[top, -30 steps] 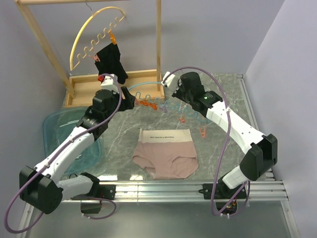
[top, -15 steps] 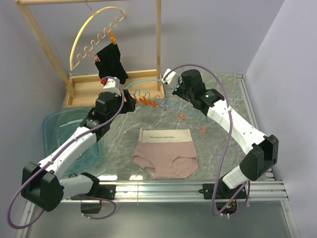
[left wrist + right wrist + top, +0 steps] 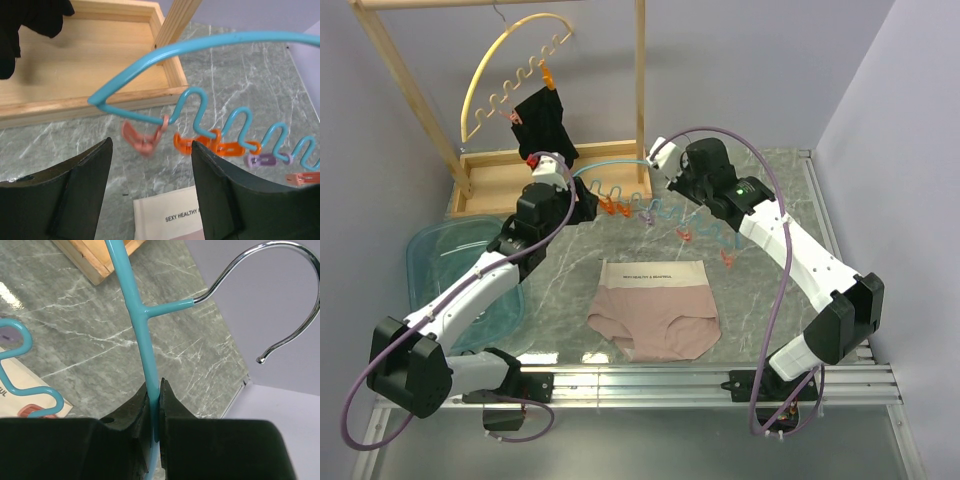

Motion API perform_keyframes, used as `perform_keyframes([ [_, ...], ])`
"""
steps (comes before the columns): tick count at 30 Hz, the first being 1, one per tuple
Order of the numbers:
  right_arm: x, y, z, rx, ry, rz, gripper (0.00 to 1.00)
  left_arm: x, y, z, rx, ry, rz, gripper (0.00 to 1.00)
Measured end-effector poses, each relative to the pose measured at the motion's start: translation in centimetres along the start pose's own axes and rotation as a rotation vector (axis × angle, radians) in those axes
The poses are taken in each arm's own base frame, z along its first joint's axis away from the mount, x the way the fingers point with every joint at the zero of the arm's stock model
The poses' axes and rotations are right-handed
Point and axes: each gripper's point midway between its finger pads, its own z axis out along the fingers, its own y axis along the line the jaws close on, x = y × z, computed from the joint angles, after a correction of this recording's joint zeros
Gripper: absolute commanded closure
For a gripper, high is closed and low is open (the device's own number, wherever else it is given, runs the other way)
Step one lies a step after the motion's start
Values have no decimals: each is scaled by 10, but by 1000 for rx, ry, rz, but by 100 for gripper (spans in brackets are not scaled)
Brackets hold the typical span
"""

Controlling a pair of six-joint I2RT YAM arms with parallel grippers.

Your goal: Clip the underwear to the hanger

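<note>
The underwear (image 3: 655, 312) lies flat on the marble table, its cream waistband (image 3: 170, 216) toward the rack. Above it hangs the hanger (image 3: 665, 212), light blue, held off the table. My right gripper (image 3: 154, 385) is shut on the hanger's top bar (image 3: 131, 295) just below the metal hook (image 3: 295, 290). My left gripper (image 3: 150, 145) is open at the hanger's left tip (image 3: 100, 100), its fingers either side of a blurred pink clip (image 3: 142, 140) without touching it. Orange clips (image 3: 200, 142) and a purple clip (image 3: 262, 160) hang further along the wavy edge.
A wooden rack with a tray base (image 3: 490, 170) stands at the back left. It carries a yellow hanger (image 3: 510, 60) with a black garment (image 3: 545, 120) clipped on. A teal basin (image 3: 430, 262) sits at the left, under my left arm.
My left gripper has moved slightly to the right toward the hanger's left tip. The hanger has shifted a little toward the rack with my right gripper. The underwear has not moved.
</note>
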Motion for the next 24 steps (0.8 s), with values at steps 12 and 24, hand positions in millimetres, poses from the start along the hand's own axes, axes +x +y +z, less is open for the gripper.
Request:
perform_keyframes([
  [12,-3,7,-1,-19,-5,5,100,-3,-2,4,7,-16,4,34],
  [24,0,9,-2,-27,5,16,100,-2,-2,5,14,-23,26,40],
])
